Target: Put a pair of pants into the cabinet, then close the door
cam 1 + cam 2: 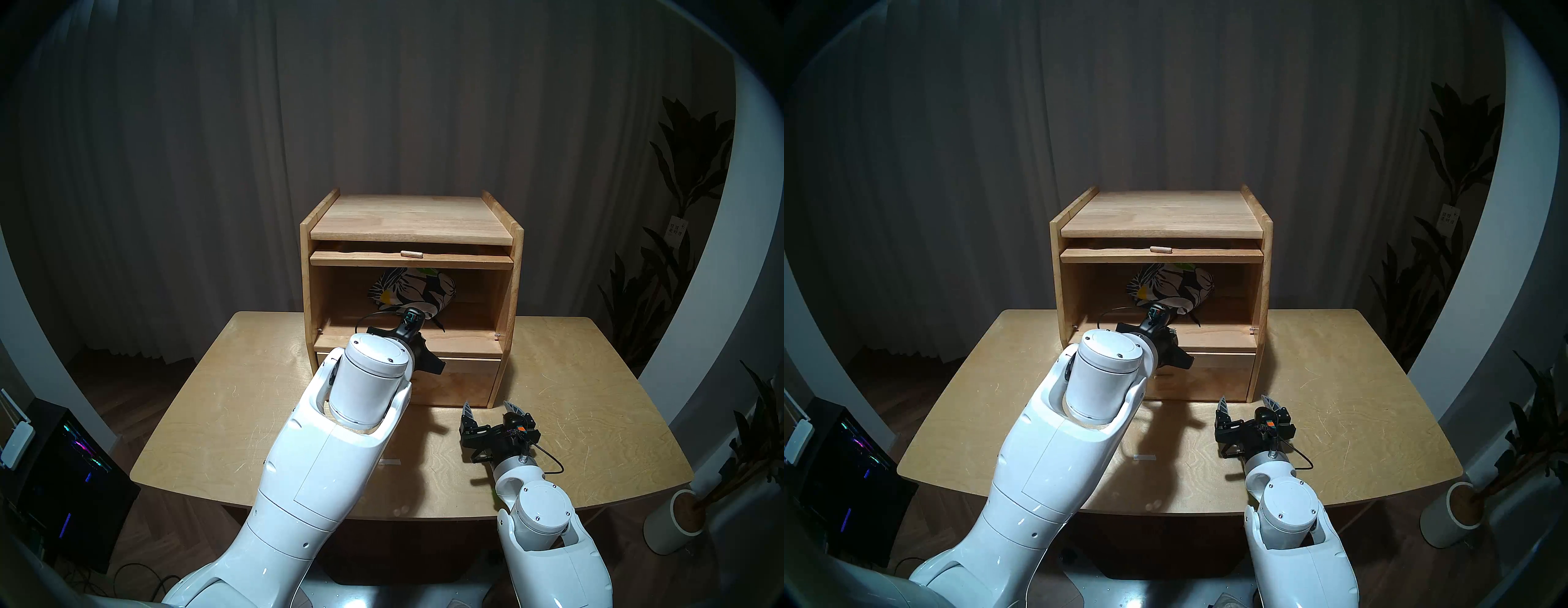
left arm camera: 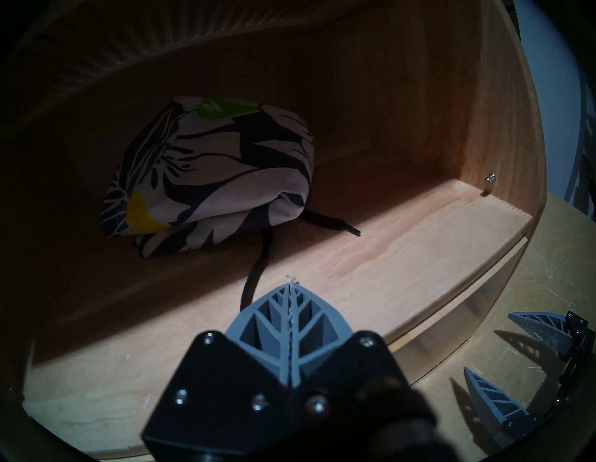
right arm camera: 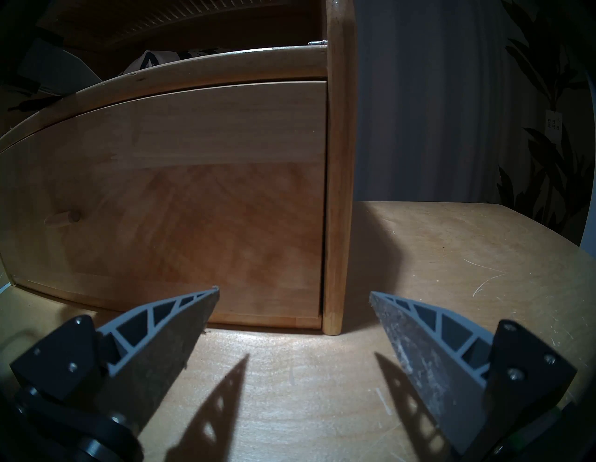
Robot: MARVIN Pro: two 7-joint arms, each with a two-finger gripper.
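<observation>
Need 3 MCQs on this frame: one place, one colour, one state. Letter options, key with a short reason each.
1. Where is the pair of pants?
A) on the table B) in the cabinet's upper compartment C) in the drawer
2. Colour of its drawstring?
A) black B) red C) white
3. State of the right pincer?
A) shut on the knob B) shut, empty C) open, empty

Key: B, the bundle lies on the floor of the cabinet; A, a dark cord trails from it; C, fingers stand apart with only table between.
</observation>
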